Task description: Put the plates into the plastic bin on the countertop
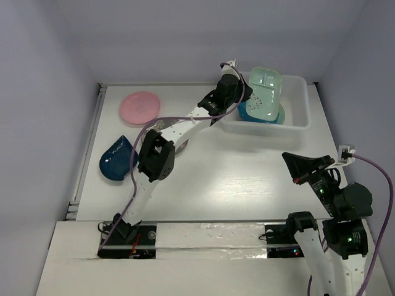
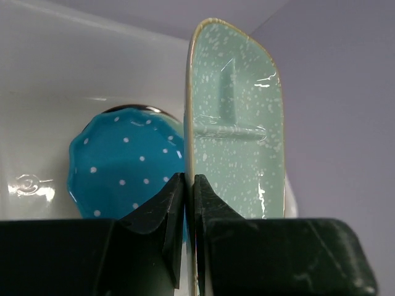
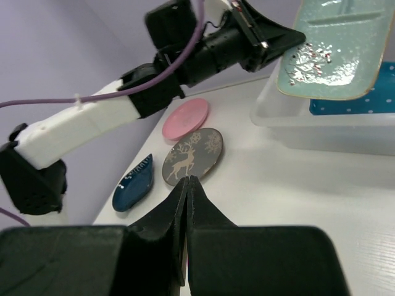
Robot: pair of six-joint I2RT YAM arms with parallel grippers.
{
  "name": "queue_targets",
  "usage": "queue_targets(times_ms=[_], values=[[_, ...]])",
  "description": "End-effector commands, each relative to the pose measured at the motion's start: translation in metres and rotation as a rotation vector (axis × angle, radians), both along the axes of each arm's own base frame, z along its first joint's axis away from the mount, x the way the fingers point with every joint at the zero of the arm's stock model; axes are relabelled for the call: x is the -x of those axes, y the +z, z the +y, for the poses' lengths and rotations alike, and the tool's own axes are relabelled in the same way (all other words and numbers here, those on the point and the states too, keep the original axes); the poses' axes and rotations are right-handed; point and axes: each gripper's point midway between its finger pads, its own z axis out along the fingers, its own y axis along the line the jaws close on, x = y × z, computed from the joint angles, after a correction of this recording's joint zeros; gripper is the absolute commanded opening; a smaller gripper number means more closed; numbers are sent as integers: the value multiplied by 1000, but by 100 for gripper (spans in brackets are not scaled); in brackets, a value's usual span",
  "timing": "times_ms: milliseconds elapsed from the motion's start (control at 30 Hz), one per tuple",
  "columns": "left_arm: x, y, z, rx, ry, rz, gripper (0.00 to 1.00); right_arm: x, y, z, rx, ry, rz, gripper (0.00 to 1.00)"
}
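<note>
My left gripper [image 1: 236, 75] is at the upper centre of the top view, pinched narrow on one long edge of the pale green rectangular plate [image 1: 265, 92]. In the left wrist view my two fingers [image 2: 162, 206] meet at the plate's rim, low in the middle of the frame. The plate runs straight up from them, its speckled face and raised dividers turned to the right. It hangs over the plastic bin [image 1: 301, 106] in the upper right of the top view, covering the middle of the bin. From the right wrist view it sits tilted above the bin's rim; I cannot tell whether it touches anything below. The blue scalloped plate [image 2: 123, 163] lies in the bin beneath it, left of the green plate in the left wrist view.

My right gripper [image 3: 186, 185] has its fingers pressed together with nothing between them. It is low on the right of the top view, well apart from the bin.

On the countertop [image 1: 234, 179] lie the pink plate [image 1: 140, 106] at upper left and the dark teal plate [image 1: 116, 159] at middle left. Between them in the right wrist view is the grey deer plate [image 3: 192, 154].
</note>
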Motion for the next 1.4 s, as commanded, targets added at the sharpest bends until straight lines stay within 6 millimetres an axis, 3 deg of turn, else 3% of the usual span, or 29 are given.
queue_targets(times_ms=[0,33,200,433,567,800,1067,1133,1167,1267,1367], values=[[-4,97,-9,206,-35,-148,0,0,-2,1,26,6,-8,0],[-13,90,-10,222,-27,-146,0,0,-3,1,28,10,-4,0],[-23,79,-21,277,-31,-139,0,-5,-14,3,29,18,22,0],[-36,5,-31,213,-10,-35,0,-7,-16,4,31,23,21,0],[-41,-19,-35,200,-3,-8,0,-10,-20,4,34,18,29,0],[-44,-45,-41,238,9,66,0,-11,-21,3,36,11,32,0],[-45,-55,-41,250,15,83,0,-14,-21,2,39,4,37,0],[-43,-57,-41,246,9,86,10,-15,-21,1,39,-1,41,1],[-42,-58,-42,243,2,89,26,-15,-20,1,39,-3,35,8],[-42,-64,-43,214,-3,98,44,-18,-20,0,42,-8,39,23],[-44,-65,-35,191,5,96,53,-19,-21,-1,43,-15,45,29]])
